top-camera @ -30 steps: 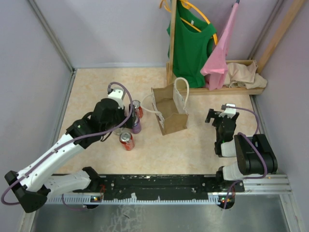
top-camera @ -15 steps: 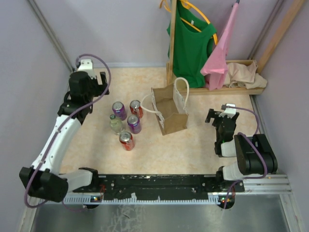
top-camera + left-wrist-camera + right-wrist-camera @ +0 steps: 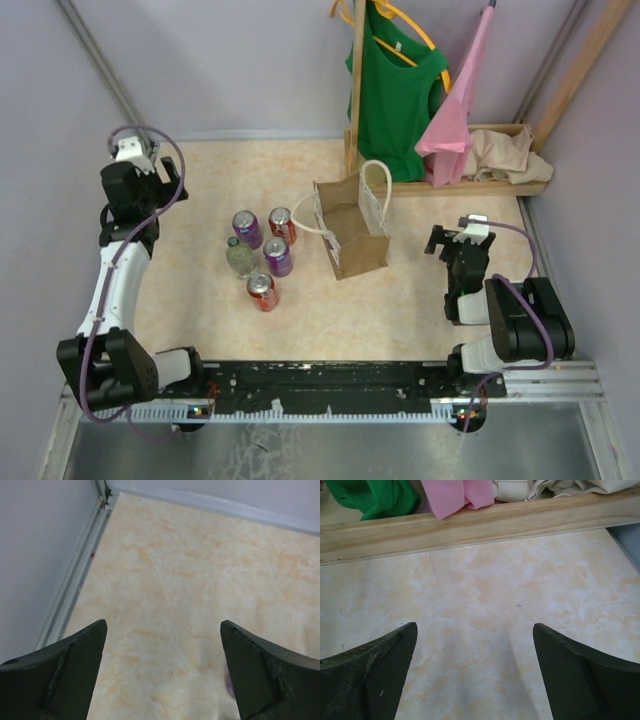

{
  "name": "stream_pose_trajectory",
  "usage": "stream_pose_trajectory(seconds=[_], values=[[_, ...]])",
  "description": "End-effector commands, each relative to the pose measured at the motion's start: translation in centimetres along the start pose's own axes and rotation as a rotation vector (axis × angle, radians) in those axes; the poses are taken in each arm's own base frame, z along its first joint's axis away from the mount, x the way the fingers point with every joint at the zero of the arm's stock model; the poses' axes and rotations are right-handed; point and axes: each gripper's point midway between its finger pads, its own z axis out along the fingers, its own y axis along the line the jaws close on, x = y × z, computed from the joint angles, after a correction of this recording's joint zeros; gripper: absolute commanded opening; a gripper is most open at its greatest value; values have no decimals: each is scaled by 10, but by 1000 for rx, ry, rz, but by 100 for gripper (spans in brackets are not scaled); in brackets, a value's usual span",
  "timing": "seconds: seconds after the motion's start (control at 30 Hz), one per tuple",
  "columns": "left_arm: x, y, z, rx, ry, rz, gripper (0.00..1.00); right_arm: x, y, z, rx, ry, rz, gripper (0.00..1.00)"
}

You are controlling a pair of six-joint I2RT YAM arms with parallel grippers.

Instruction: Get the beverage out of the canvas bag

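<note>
The canvas bag (image 3: 350, 235) stands upright mid-table, tan-brown with cream rope handles. Its open top shows only brown inside. Several beverages stand left of it: a purple can (image 3: 246, 228), a red can (image 3: 282, 225), a second purple can (image 3: 277, 256), a clear bottle (image 3: 239, 258) and another red can (image 3: 262, 291). My left gripper (image 3: 160, 172) is open and empty near the far left wall, well away from the drinks. The left wrist view shows its gripper (image 3: 162, 630) over bare tabletop. My right gripper (image 3: 450, 240) is open and empty to the right of the bag, over bare table (image 3: 475, 630).
A wooden clothes rack (image 3: 460, 185) stands at the back right with a green shirt (image 3: 395, 90), a pink garment (image 3: 455, 120) and a beige cloth heap (image 3: 510, 155). Its base rail (image 3: 470, 525) runs across ahead of my right gripper. Walls close in both sides.
My left arm has swung away from the group of drinks, back and left to the wall, with its jaws open. The drinks and bag stayed put. The right arm has not moved.
</note>
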Motion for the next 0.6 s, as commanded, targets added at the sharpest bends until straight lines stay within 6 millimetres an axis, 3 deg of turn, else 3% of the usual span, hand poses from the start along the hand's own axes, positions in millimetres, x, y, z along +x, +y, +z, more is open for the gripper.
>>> stream_pose_trajectory(seconds=[0.0,0.17,0.57], values=[[-12,-16,-14,90,-134,-40,100,-22,1,7,0,-72,15,99],[-24,-2,-29,18,-210,-30,100,-21,1,7,1,-71,14,99],[-37,6,-46,-36,-280,-50,100,-21,1,6,0,-70,13,99]])
